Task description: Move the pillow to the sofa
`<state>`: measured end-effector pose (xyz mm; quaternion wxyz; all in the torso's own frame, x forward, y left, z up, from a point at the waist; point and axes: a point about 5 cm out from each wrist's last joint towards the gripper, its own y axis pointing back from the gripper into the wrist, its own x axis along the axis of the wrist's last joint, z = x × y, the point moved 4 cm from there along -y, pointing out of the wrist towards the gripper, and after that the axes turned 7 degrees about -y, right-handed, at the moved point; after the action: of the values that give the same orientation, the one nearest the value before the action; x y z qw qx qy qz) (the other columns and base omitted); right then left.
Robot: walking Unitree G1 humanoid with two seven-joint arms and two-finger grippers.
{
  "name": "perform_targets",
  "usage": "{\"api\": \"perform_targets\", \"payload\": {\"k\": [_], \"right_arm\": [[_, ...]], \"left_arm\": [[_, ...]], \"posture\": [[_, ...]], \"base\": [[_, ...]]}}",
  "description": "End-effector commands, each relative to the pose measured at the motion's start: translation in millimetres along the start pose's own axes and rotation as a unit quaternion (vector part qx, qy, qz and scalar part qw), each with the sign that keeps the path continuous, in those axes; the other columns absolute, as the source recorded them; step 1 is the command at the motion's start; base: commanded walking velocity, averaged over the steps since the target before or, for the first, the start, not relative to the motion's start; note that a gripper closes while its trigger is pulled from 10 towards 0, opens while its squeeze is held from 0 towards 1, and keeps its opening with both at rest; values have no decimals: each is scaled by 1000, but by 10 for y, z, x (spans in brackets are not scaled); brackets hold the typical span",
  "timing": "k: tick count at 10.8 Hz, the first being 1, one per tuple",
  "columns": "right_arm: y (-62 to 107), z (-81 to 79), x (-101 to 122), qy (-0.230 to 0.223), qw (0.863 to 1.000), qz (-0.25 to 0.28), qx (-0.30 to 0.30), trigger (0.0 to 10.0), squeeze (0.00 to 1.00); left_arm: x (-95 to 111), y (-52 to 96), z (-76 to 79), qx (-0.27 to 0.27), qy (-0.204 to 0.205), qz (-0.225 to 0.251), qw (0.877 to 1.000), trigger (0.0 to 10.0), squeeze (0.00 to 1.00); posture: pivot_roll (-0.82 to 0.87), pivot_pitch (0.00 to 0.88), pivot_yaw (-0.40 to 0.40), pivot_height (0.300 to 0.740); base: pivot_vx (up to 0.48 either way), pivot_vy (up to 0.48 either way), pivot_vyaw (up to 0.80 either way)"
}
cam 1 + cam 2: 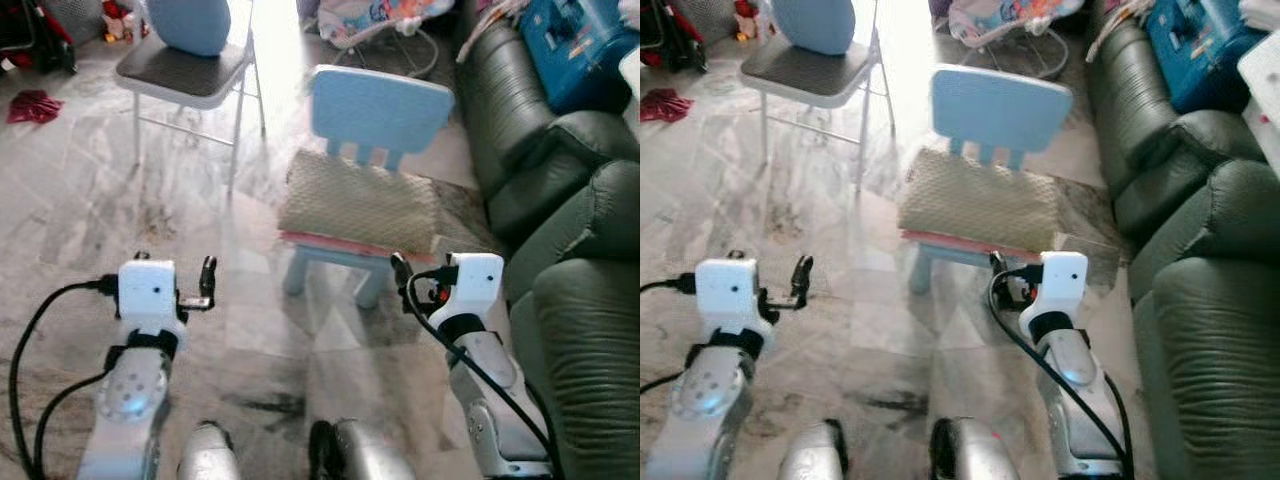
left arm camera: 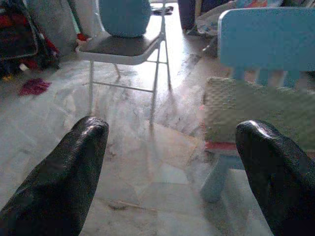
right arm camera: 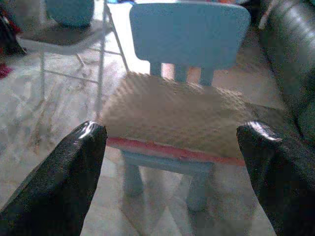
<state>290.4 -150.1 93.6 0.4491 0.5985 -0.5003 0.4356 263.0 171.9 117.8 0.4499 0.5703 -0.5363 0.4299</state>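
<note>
The pillow [image 1: 360,203] sits on the small blue chair [image 1: 378,110], sofa [image 1: 575,250] just to its right. Both hands are open and empty, left hand [image 1: 205,285] and right hand [image 1: 402,275] near the chair. Looks like the approach step; next, reach in and grab both pillow ends.

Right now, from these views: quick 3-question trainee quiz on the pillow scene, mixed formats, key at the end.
1. True or false: the pillow lies on the seat of the small blue chair.
2. Multiple choice: the dark green sofa is on the robot's A) left B) right C) behind the folding chair.
3. Fill in: the left pincer and right pincer are both ____, holding nothing.

Key: 1 true; 2 B; 3 open.
</note>
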Motion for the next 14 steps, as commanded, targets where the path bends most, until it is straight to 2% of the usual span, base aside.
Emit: {"api": "perform_targets", "payload": {"k": [1, 3, 5, 6, 8, 9, 10, 11, 12, 13, 14], "right_arm": [[29, 35, -6, 0, 1000, -3, -8, 10000, 0], [39, 60, -21, -1, 1000, -6, -12, 10000, 0], [19, 48, -3, -10, 1000, -6, -15, 10000, 0], [-15, 3, 24, -12, 1000, -1, -9, 10000, 0], [-116, -7, 103, -11, 1000, 14, -9, 10000, 0], [-199, 15, 91, 17, 1000, 12, -19, 10000, 0], [-215, 44, 79, 24, 999, 15, -33, 10000, 0], [-217, 23, 88, 13, 999, 24, -30, 10000, 0], [-156, -70, 113, 37, 999, 30, 2, 10000, 0], [-75, -111, 64, 82, 996, 18, 26, 10000, 0], [-34, -98, -58, 87, 995, -22, 51, 10000, 0]], "left_arm": [[26, 17, 10, -8, 0, 1, 1000, 10000, 0], [29, 10, 9, -6, 0, -1, 1000, 10000, 0], [76, -21, -103, 51, -16, 15, 998, 10000, 0], [79, -45, -106, 46, -19, 13, 999, 10000, 0], [206, -132, -39, 33, -40, 15, 999, 10000, 0], [260, -224, 31, 1, -54, 33, 998, 10000, 0], [210, -259, 31, -1, -62, 29, 998, 10000, 0], [128, -318, 32, 5, -71, 15, 997, 10000, 0], [166, -358, 113, 1, -66, 17, 998, 10000, 0], [152, -389, 269, -17, -83, 24, 996, 10000, 0], [96, -379, 362, -42, -98, 29, 994, 10000, 0]], "posture": [[-30, 228, -86, 740], [-30, 231, -86, 740], [-24, 231, -91, 740], [-18, 229, -89, 740], [11, 228, -73, 740], [16, 221, -49, 740], [14, 203, -18, 740], [-2, 189, 7, 740], [-48, 167, 15, 740], [-58, 159, 0, 740], [-57, 141, -6, 740]], "base": [[0, -454, 0], [0, -394, 0], [0, 0, 0], [0, 0, 0], [0, 0, 0], [0, 0, 0], [0, 0, 0], [0, 0, 0], [0, 0, 0], [0, 0, 0], [0, 0, 0]]}}
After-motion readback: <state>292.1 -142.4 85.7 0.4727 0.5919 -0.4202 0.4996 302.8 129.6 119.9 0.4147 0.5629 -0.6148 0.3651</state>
